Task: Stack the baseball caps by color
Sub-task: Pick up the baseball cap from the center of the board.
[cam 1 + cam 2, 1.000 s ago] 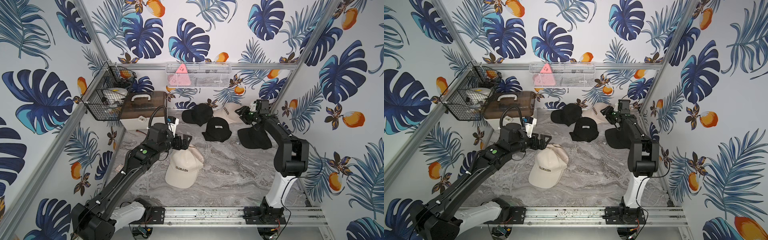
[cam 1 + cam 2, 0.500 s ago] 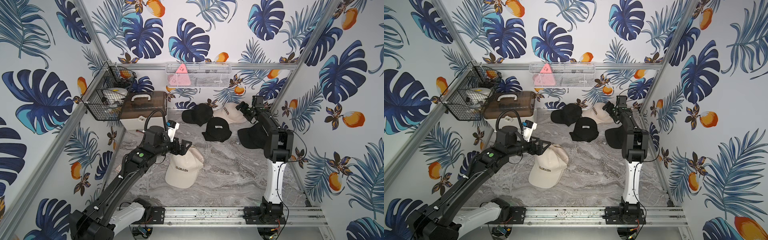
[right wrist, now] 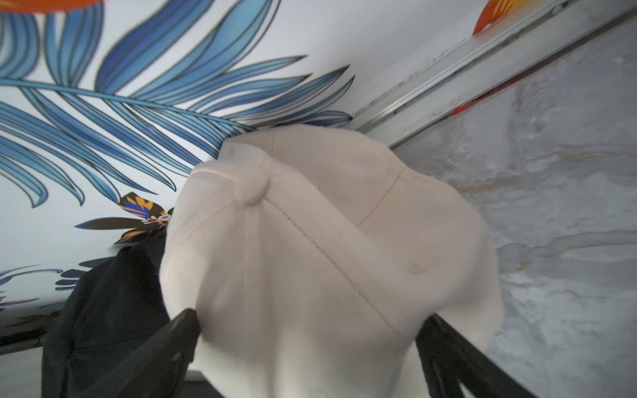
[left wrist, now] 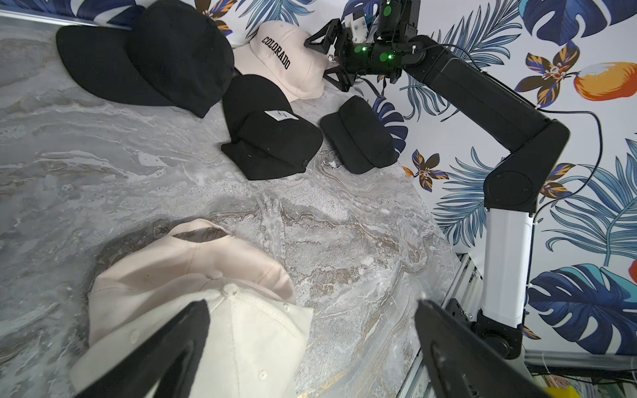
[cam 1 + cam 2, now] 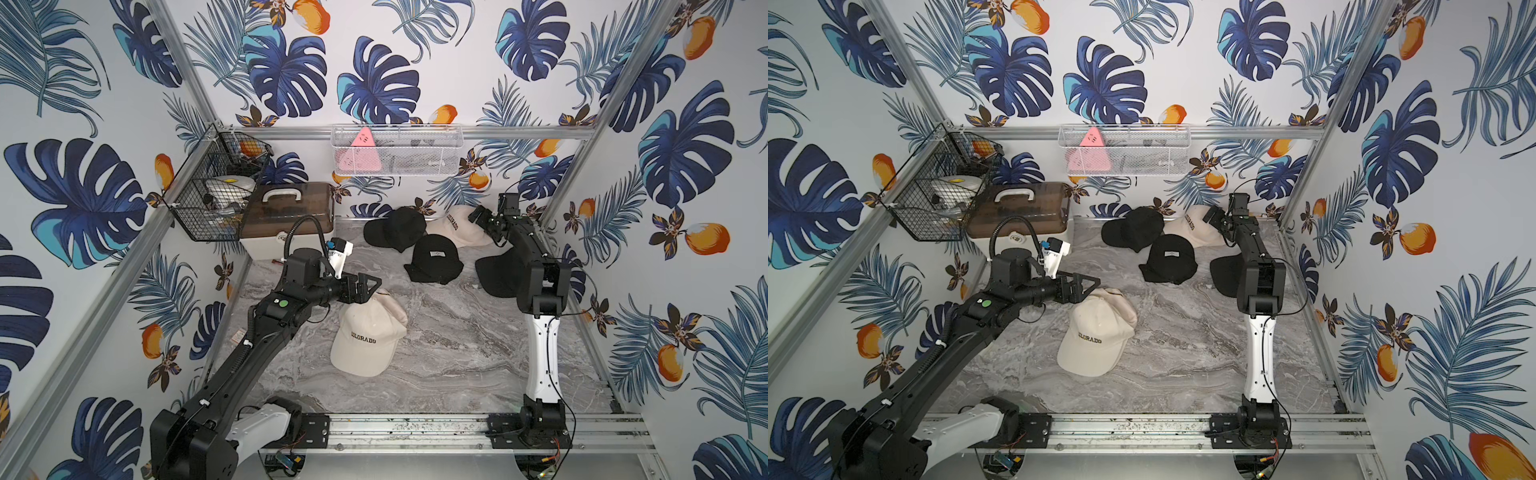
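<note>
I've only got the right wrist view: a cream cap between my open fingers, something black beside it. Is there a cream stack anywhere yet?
Observer: Yes. The cream stack, one cap on another, lies in the middle of the table.
Operator: Is the left gripper on it?
Observer: The left gripper hovers open above the stack's rear edge, holding nothing.
Operator: How many black caps?
Observer: Three, side by side, unstacked: rear black cap, logo black cap, black cap beside your arm.
</note>
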You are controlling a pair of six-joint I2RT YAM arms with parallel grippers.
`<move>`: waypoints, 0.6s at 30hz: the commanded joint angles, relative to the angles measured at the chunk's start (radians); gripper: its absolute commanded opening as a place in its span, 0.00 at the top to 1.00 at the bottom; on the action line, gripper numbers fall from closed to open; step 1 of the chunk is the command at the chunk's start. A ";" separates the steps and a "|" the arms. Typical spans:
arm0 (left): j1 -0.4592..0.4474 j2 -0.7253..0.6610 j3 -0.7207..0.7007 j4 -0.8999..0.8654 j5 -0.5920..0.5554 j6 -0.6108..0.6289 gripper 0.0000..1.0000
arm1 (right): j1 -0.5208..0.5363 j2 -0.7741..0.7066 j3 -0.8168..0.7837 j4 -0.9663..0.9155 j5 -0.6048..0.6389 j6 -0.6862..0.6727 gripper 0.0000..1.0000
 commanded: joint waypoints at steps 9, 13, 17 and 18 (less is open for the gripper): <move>0.021 0.014 0.002 0.038 0.026 -0.033 0.01 | 0.001 -0.080 -0.166 0.122 -0.114 0.017 0.66; 0.023 0.021 0.002 0.036 0.022 -0.034 0.01 | 0.001 -0.154 -0.224 0.146 -0.156 -0.032 0.91; 0.026 0.028 0.006 0.023 0.009 -0.025 0.01 | 0.001 -0.265 -0.307 0.215 -0.184 -0.030 1.00; 0.026 0.028 0.008 0.015 0.001 -0.018 0.01 | 0.001 -0.300 -0.337 0.233 -0.187 -0.032 1.00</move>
